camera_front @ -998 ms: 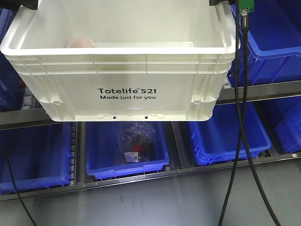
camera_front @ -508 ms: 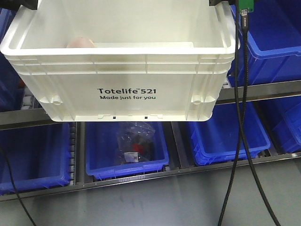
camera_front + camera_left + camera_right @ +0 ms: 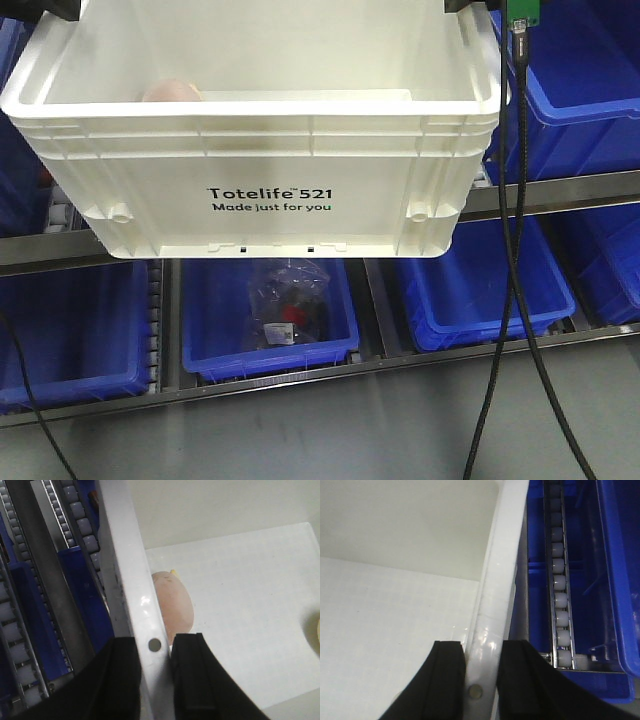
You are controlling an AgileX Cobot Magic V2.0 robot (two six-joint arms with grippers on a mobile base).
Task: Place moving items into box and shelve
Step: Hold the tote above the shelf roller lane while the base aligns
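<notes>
The white ribbed box [image 3: 270, 170] with the print "Totelife 521" hangs in the air in front of the shelves. My left gripper [image 3: 155, 652] is shut on the box's left rim [image 3: 130, 580]. My right gripper [image 3: 482, 652] is shut on the box's right rim [image 3: 492, 605]. The pale pinkish-beige plush toy [image 3: 175, 605] lies inside on the box floor against the left wall; its top shows over the rim in the front view [image 3: 172, 92]. A sliver of the yellow-orange toy [image 3: 317, 632] shows at the right edge of the left wrist view.
Blue plastic bins [image 3: 270, 315] stand on the lower shelf level behind the box, the middle one holding a clear bag [image 3: 288, 300]. More blue bins [image 3: 580, 90] are at the upper right. Roller tracks [image 3: 559, 580] run along the shelf. Black cables [image 3: 515, 260] hang at the right.
</notes>
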